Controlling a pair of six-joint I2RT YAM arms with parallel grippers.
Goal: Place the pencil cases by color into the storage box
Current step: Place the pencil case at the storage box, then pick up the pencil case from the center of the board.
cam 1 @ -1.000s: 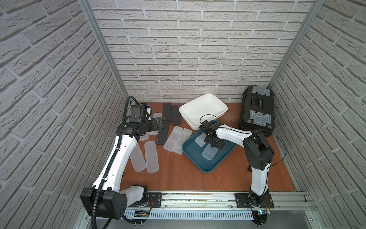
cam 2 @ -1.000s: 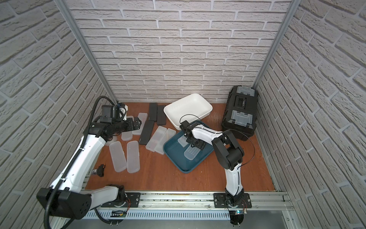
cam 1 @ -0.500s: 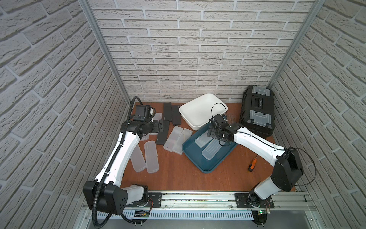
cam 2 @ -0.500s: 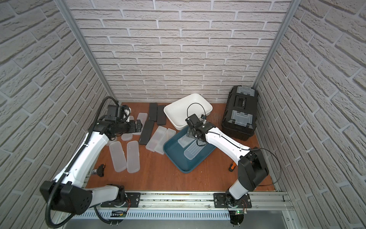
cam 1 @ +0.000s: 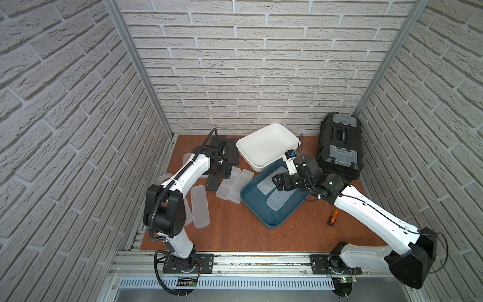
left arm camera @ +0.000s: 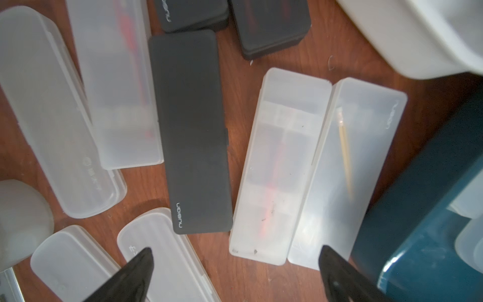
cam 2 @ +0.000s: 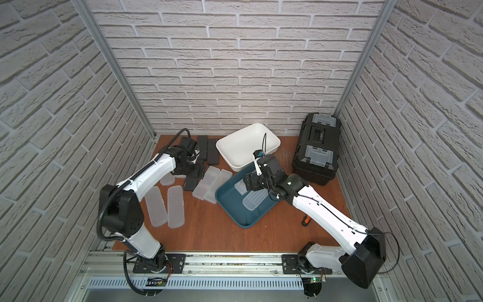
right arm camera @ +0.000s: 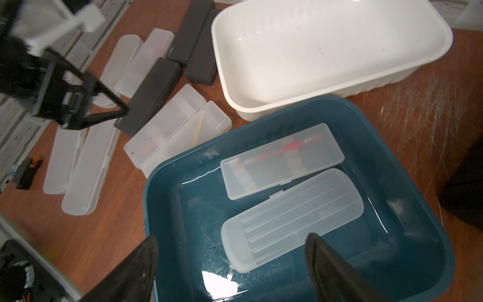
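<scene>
The blue storage box [cam 1: 254, 210] holds two frosted pencil cases: a ribbed one [right arm camera: 292, 217] and a flat one with a red pen inside [right arm camera: 282, 159]. My right gripper [right arm camera: 232, 236] hovers open over the box's near end and holds nothing; it shows in both top views [cam 1: 278, 181] [cam 2: 248, 183]. My left gripper [left arm camera: 235, 249] is open above the table, over a matte black pencil case [left arm camera: 193, 130] and a frosted pair [left arm camera: 277, 167] [left arm camera: 345, 170] lying beside the blue box. Two more black cases [cam 1: 232, 154] lie by the back wall.
An empty white box [cam 1: 266, 146] stands behind the blue one, touching it. A black toolbox [cam 1: 339, 149] fills the back right corner. An orange-handled tool [cam 1: 332, 217] lies on the right. More frosted cases [cam 1: 200, 206] and a clear tape roll [left arm camera: 21, 224] lie at the left.
My right arm has swung its elbow out to the right while its gripper stayed above the blue box. My left gripper has shifted right and forward, over the black case.
</scene>
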